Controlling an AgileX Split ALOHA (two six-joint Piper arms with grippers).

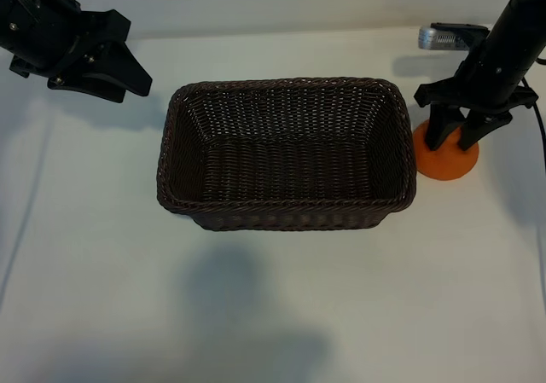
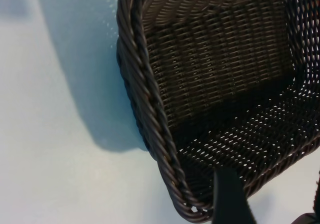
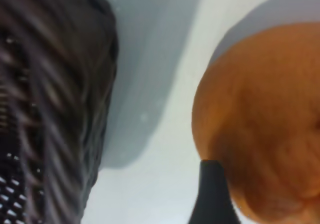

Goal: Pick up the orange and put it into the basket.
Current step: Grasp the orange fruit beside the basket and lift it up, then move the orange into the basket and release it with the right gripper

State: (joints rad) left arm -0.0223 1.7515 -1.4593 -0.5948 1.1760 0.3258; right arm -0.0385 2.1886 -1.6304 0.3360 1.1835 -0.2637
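The orange (image 1: 450, 163) rests on the white table just right of the basket (image 1: 286, 214), a dark-brown wicker one with nothing in it. My right gripper (image 1: 455, 136) stands open directly over the orange, its two black fingers straddling the top of the fruit. In the right wrist view the orange (image 3: 260, 119) fills the right side of the frame beside one finger (image 3: 212, 196) that meets its edge; the basket wall (image 3: 50, 109) is close by. My left gripper (image 1: 126, 89) hangs open above the table off the basket's far left corner, holding nothing; its wrist view looks into the basket (image 2: 150, 109).
A silver cylindrical object (image 1: 444, 37) is mounted on the right arm. A black cable (image 1: 540, 136) runs along the right edge. White table (image 1: 273, 315) stretches in front of the basket.
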